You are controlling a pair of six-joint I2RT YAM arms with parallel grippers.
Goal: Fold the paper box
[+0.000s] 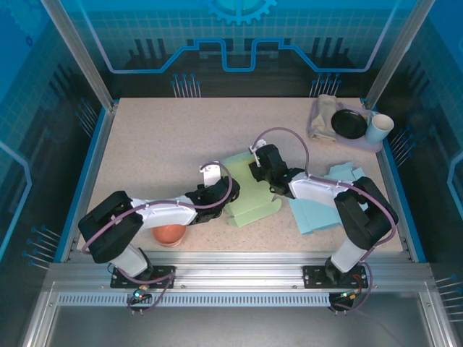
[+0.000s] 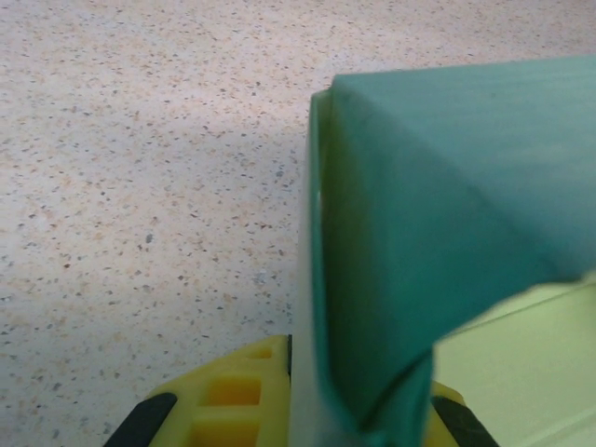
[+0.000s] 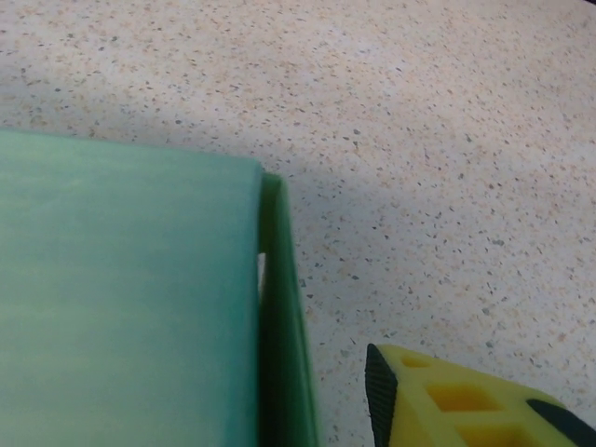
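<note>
Box [image 1: 249,196]: paper, pale green, part-folded. It lies mid-bench [image 1: 159,137] between the two arms, with its base panels flat and at least one wall raised.

Bowl [image 1: 170,233]: orange, at the near edge by the left arm, apart from the box.

Left fingers [image 2: 223,405]: closed on a thin upright flap [image 2: 321,279] at the box's left side. The flap's edge runs down between the two yellow fingers, and a darker panel bends away from it to the right.

Right fingers [image 3: 447,400]: at the box's far right side in the top view. In the wrist view one yellow finger shows on the bench side of a standing wall [image 3: 284,335], apart from it. Its mate is hidden, but this pair is part open and has hold of nothing.

Handling, as judged: the box looks like light, thin, springy sheet.
- It likely creases easily and keeps its shape only along the scored folds.
- It would probably slide on the smooth bench if pushed from one side alone.
- It is best taken by a flap edge close to a fold line and pinched flat, with the other arm steadying the opposite wall.
- A squeeze at mid-panel would probably buckle it.

Sheets [image 1: 318,210]: blue, flat, just right of the box, partly under the right arm.

Tray [image 1: 376,147]: at the far right corner, well apart from the box. It holds a cloth [image 1: 324,116], a black dish [image 1: 349,123] and a white cup [image 1: 379,128].
</note>
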